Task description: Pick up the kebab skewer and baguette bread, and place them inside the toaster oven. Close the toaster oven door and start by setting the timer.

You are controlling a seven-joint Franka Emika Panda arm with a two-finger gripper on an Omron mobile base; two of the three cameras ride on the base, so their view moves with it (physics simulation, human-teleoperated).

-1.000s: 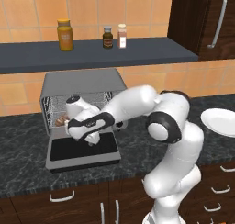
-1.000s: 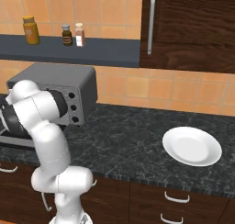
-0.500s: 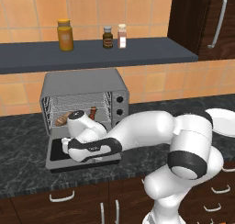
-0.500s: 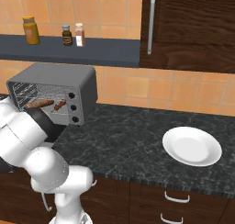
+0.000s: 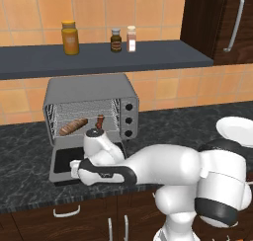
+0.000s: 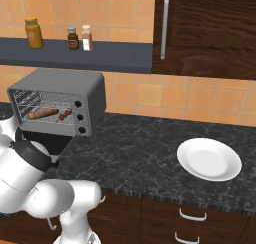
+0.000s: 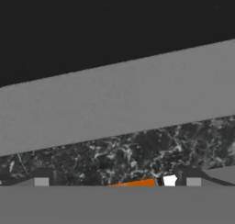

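Note:
The grey toaster oven (image 5: 91, 94) (image 6: 62, 88) stands on the dark counter with its door (image 5: 66, 160) dropped flat. On its wire rack lie the golden baguette bread (image 5: 73, 127) (image 6: 43, 113) and, to its right, the reddish kebab skewer (image 5: 100, 120) (image 6: 65, 114). My arm bends low across the door's front edge. In the hand view my gripper (image 7: 117, 182) is open and holds nothing. Its fingertips (image 7: 41, 182) stand wide apart, facing the door's grey frame (image 7: 119, 103) and dark glass close up. Three black knobs (image 5: 129, 120) sit in a column at the oven's right.
A white plate (image 5: 237, 129) (image 6: 209, 159) rests on the counter to the right. A shelf (image 5: 108, 57) above the oven carries an orange jar (image 5: 70, 37) and two small bottles. A dark wall cabinet (image 6: 205, 28) hangs at the upper right. Drawer handles (image 5: 66, 213) run below the counter edge.
My hand has come down from the oven's opening, across the open door, to its front edge. The gripper stayed open. Baguette and skewer stayed on the rack.

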